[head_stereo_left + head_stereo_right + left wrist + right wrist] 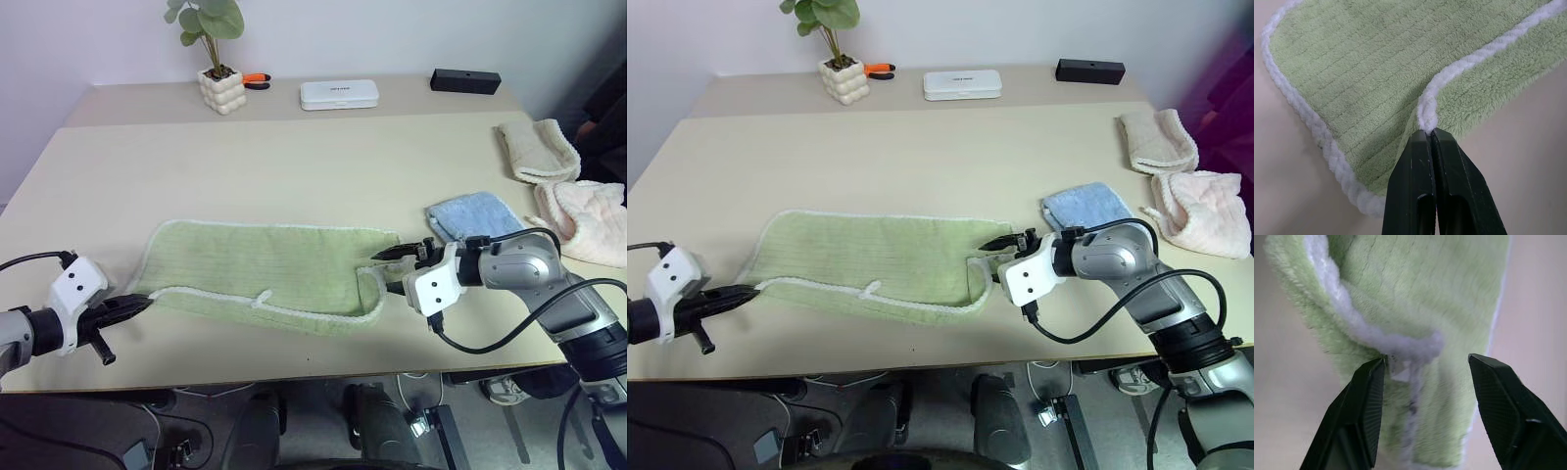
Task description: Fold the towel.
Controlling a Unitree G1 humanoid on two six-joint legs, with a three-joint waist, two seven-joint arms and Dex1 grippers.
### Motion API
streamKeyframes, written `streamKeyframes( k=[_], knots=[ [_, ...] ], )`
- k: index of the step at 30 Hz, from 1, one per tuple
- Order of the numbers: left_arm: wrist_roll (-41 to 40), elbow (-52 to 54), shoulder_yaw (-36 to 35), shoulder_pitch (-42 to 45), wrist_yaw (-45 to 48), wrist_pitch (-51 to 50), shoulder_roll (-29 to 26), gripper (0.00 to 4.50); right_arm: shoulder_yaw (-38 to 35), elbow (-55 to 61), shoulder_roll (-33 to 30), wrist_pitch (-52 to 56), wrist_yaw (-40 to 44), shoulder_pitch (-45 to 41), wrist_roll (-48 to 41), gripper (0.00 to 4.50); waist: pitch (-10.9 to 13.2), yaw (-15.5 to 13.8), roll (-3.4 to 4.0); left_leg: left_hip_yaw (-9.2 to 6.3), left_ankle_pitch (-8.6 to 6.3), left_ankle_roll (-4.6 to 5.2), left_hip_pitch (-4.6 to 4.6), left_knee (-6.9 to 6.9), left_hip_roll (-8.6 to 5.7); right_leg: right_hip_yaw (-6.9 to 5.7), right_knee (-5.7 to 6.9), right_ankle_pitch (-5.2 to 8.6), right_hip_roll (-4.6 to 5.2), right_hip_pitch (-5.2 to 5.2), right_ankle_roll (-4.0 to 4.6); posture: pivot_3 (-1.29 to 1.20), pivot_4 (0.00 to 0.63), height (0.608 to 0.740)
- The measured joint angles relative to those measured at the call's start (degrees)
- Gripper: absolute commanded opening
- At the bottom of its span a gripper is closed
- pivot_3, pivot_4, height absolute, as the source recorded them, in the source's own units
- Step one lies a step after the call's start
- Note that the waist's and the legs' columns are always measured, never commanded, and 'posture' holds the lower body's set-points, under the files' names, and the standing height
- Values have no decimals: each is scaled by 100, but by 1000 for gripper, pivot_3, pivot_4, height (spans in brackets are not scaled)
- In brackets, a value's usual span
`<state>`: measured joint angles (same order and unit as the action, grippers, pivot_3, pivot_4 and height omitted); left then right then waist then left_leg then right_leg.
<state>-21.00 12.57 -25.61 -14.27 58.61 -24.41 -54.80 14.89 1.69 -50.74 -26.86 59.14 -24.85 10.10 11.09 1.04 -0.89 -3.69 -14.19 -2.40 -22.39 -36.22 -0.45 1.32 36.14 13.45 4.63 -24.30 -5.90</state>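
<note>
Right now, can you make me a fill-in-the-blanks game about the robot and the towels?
1. The left gripper is ____ on the green towel's white edge.
2. The right gripper is ____ at the towel's other end.
3. The folded towel nearest the right gripper is ____.
4. The potted plant stands beside orange-handled ____.

Missing words: shut; open; blue; pliers

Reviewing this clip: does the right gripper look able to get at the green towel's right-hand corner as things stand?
Probably yes. The right gripper is open, its fingers standing either side of the towel's white-edged corner with nothing between them. The left gripper is shut on the towel's opposite end.
</note>
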Motion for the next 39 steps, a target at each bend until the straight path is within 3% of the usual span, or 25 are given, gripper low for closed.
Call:
streamKeyframes(
  k=[4,5,8,11,17,21,25,33,36,39],
  knots=[
    [1,-9,23,79,-3,0,2,0,206,-185,58,-683,-49,-194,221,2876,0,3,0,0,0,0,1,1,0,0,0,0,0,0,-1,0,150,738],
    [0,-9,27,92,-4,0,4,0,287,-220,66,-817,-39,-226,268,2646,0,5,0,0,0,0,1,0,0,0,0,0,0,0,-1,0,150,738],
    [1,-9,27,91,-3,0,12,0,472,-397,65,-1107,17,-265,329,1624,0,3,0,0,0,0,1,0,0,0,1,-1,0,0,-1,0,150,738],
    [1,-8,26,47,-4,0,22,0,591,-625,64,-1337,41,-339,388,45,0,5,0,1,0,0,1,0,0,1,1,0,0,0,0,0,150,738],
    [1,3,13,-75,-15,6,64,0,520,-668,-70,-1133,132,-409,235,45,0,0,0,0,0,0,1,0,0,2,1,0,0,0,0,0,150,738],
    [2,-56,0,120,-172,111,200,0,51,-306,-430,-148,341,-363,-320,45,1,-34,1,-1,0,0,1,-3,-1,2,1,0,1,4,1,0,150,738],
    [26,-645,-9,1404,-680,472,391,0,-370,-265,-522,776,343,-746,-601,45,-1,-23,-2,-5,0,0,5,-14,0,-2,3,-3,-2,13,6,0,150,738],
    [995,-3523,714,5624,-2404,2330,575,0,-246,-2417,61,529,-1391,-3545,785,45,3,12,-7,6,8,-13,-19,4,-5,-1,-2,-28,1,-27,-11,0,150,738],
    [1030,-3879,722,5960,-2363,2769,387,0,-241,-2445,70,455,-1412,-3727,736,45,-1,70,-7,32,3,-5,-18,14,-3,-2,-3,-26,7,-30,-14,0,150,738],
    [819,-3758,677,5170,-1703,2792,165,0,-242,-1991,65,687,-856,-3101,218,45,-1,164,-5,50,-11,20,-19,15,-2,-1,-9,-22,13,-31,-19,0,150,738]
  ],
)
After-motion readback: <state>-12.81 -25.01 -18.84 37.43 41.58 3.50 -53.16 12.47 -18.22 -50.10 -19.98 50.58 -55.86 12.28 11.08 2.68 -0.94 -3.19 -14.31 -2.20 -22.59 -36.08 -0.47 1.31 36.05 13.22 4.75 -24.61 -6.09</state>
